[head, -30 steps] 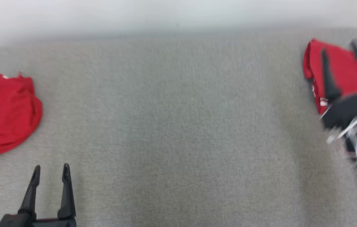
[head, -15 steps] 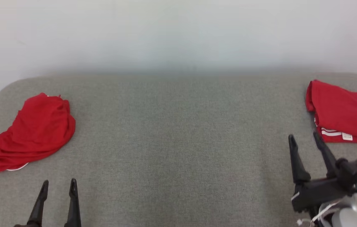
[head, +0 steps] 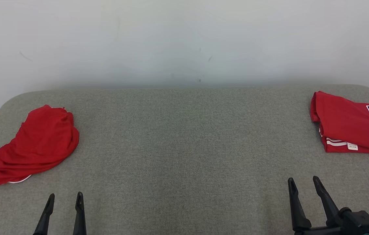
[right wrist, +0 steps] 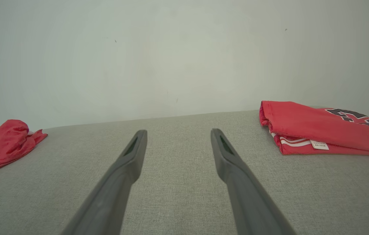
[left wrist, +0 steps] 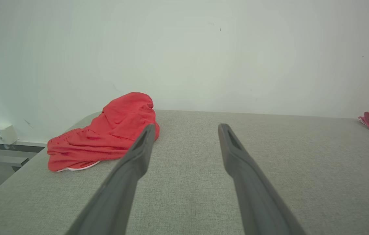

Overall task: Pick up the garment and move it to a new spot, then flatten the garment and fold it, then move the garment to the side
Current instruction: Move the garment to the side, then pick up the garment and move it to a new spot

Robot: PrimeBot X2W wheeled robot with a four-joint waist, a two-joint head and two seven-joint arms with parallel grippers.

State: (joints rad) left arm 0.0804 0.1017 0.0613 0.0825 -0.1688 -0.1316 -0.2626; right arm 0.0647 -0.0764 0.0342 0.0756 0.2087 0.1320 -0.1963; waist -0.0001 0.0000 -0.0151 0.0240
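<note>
Left gripper [head: 66, 194] was seen at the lower left of the head view, jaws spread wide, nothing held, fingers clear of any cloth; the same was confirmed in the left wrist view [left wrist: 187, 125]. Right gripper [head: 303, 178] was seen at the lower right, jaws likewise spread, nothing between them, also confirmed in the right wrist view [right wrist: 178, 131]. Both were positioned over the near edge of the grey fabric-covered surface [head: 184, 147], which was flat, finely woven and rounded at its far corners. A crumpled red garment [head: 34, 143] was found bunched in a loose heap near the far left corner, ahead and to the left of the left gripper and well apart from it; a white trim edge was visible under its near end. A folded red jersey [head: 350, 124] was found by the right edge of the surface, lying flat, with dark numerals on top, white stripes and a small white label at the near fold; it was ahead and to the right of the right gripper, not touched. The wide middle stretch of the surface lay between the two items. Behind the surface a plain pale wall [head: 184, 39] with a few faint marks was seen. In the left wrist view a small white box [left wrist: 3, 133] was noted low on the wall, beyond the left edge of the surface.
</note>
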